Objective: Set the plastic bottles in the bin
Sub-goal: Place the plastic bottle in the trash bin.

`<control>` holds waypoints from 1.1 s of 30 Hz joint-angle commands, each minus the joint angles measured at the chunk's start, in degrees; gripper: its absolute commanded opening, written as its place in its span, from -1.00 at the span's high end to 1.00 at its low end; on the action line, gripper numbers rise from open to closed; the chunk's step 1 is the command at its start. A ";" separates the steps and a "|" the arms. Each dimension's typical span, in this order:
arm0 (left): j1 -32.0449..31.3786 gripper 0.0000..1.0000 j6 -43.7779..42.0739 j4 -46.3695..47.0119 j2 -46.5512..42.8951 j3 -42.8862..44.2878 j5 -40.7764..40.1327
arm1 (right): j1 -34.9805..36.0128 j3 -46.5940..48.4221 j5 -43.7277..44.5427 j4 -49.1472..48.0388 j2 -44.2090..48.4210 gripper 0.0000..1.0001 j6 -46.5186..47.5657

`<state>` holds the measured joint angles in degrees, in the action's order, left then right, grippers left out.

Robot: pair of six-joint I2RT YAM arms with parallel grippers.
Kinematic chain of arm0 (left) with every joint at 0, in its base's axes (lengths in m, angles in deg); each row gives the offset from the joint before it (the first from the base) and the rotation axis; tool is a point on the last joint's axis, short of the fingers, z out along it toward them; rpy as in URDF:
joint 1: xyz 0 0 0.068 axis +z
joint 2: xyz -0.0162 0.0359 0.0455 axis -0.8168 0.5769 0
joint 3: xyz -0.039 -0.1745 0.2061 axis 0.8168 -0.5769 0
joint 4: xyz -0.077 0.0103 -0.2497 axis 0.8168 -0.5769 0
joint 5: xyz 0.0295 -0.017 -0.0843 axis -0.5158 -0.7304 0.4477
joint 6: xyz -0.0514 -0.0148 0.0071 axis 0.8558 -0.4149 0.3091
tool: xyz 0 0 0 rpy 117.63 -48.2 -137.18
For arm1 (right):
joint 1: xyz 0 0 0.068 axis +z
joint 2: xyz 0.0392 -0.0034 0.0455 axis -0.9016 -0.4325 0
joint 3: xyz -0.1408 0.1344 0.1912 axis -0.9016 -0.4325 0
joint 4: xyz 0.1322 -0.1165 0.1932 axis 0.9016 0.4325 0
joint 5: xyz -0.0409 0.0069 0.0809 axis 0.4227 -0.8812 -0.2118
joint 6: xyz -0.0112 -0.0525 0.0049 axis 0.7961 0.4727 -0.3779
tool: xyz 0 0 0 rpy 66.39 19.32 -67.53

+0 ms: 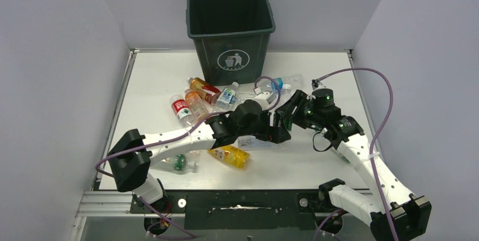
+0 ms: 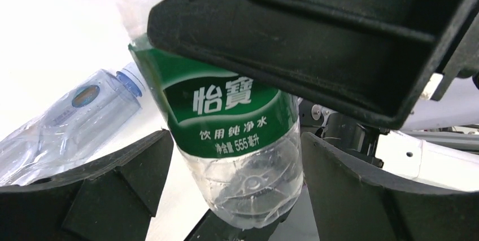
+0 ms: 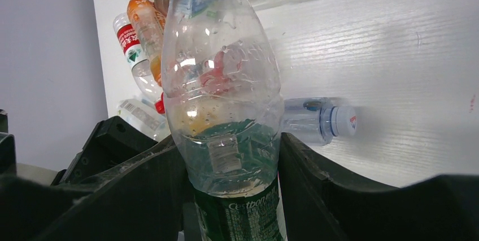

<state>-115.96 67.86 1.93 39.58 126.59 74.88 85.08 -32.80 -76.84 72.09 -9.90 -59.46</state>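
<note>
The right claw (image 3: 229, 162) was clamped on the body of a green-labelled bottle (image 3: 221, 83), one black finger pressed to each side of the clear plastic. The left claw (image 2: 234, 156) stood open, its fingers spread on either side of the same bottle's base end, with one of the right claw's fingers crossing just above the label. Both claws met over the middle of the surface (image 1: 316, 156), a little toward its right edge, so the bottle hung between them.

A clear bottle with a white cap (image 3: 319, 119) lay on its side just beyond. Nearer the near edge lay a yellow-orange bottle (image 1: 229, 156). Toward the left edge a red-labelled bottle (image 1: 181, 109), an orange bottle (image 1: 196, 104) and a blue-labelled bottle (image 1: 227, 96) were huddled together. The dark green bin (image 1: 231, 26) stood upright at the middle of the far edge, well apart from the held bottle.
</note>
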 commanded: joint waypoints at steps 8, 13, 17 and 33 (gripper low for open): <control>-0.33 -0.05 -1.03 4.13 0.12 1.83 -3.46 | 1.60 0.19 -0.82 -2.50 2.32 -0.04 -2.20; -0.33 0.07 -0.94 4.02 -0.13 1.58 -3.33 | 1.69 0.31 -0.66 -2.29 2.46 -0.21 -2.17; -0.26 0.07 -1.49 3.10 -0.71 1.69 -3.82 | 1.68 1.53 -0.08 -1.20 2.58 -0.64 -1.68; 6.80 0.07 -6.32 -4.05 -2.96 6.00 -1.17 | 0.65 12.00 12.52 14.32 4.58 -0.99 3.14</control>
<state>-111.70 64.02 -1.39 39.56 128.53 72.39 86.20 -24.74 -70.11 82.01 -6.99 -58.61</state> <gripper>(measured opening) 0.545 0.993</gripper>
